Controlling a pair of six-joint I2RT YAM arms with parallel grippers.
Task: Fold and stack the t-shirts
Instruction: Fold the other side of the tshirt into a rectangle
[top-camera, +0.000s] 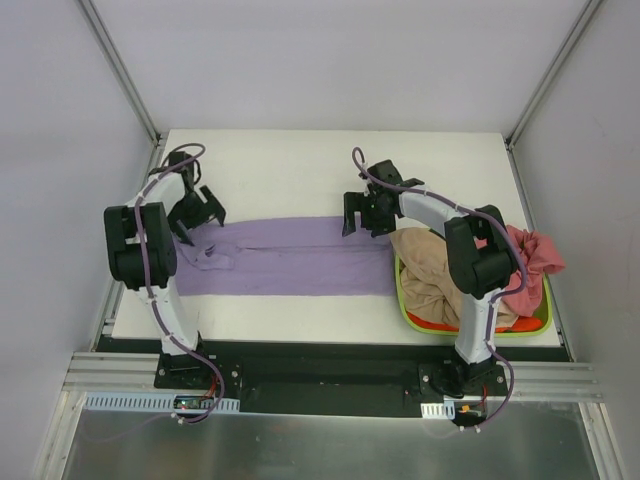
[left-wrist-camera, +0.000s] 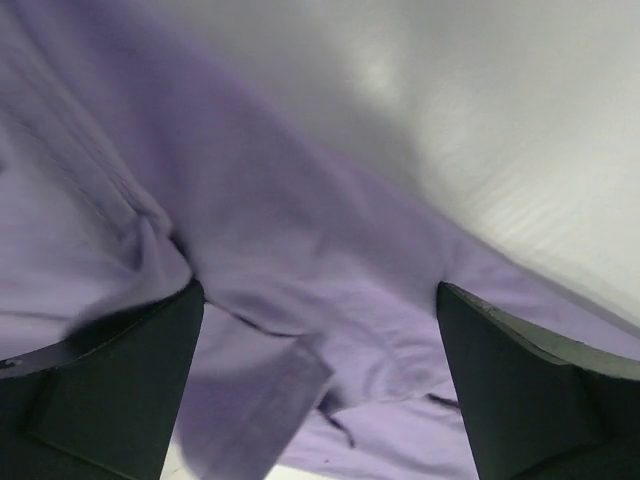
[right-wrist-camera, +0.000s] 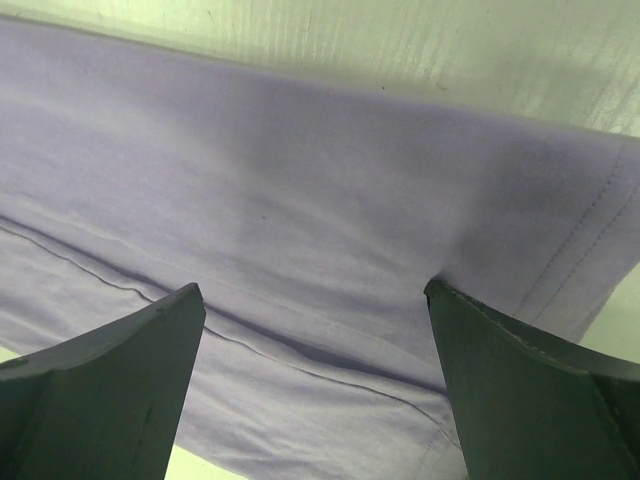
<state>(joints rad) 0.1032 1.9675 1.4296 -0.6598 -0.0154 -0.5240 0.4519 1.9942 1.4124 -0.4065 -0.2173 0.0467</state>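
A lavender-purple t-shirt (top-camera: 290, 258) lies folded into a long strip across the white table. My left gripper (top-camera: 203, 225) stands open over the strip's rumpled left end, where a sleeve fold shows between the wide-apart fingers (left-wrist-camera: 320, 290). My right gripper (top-camera: 362, 228) is open over the strip's right end, by the hem; the lavender cloth (right-wrist-camera: 300, 180) spans the gap between its fingers (right-wrist-camera: 312, 290), and one fingertip (right-wrist-camera: 460, 310) presses a dent into it. Neither gripper holds anything. A tan-beige t-shirt (top-camera: 430, 270) and a pinkish-red t-shirt (top-camera: 535, 255) are heaped at the right.
A lime-green basket (top-camera: 405, 305) at the table's right front holds the heaped shirts, right beside the strip's end and under my right arm. Bare white table (top-camera: 300, 170) lies behind the strip. Grey walls and metal posts (top-camera: 125, 75) enclose the table.
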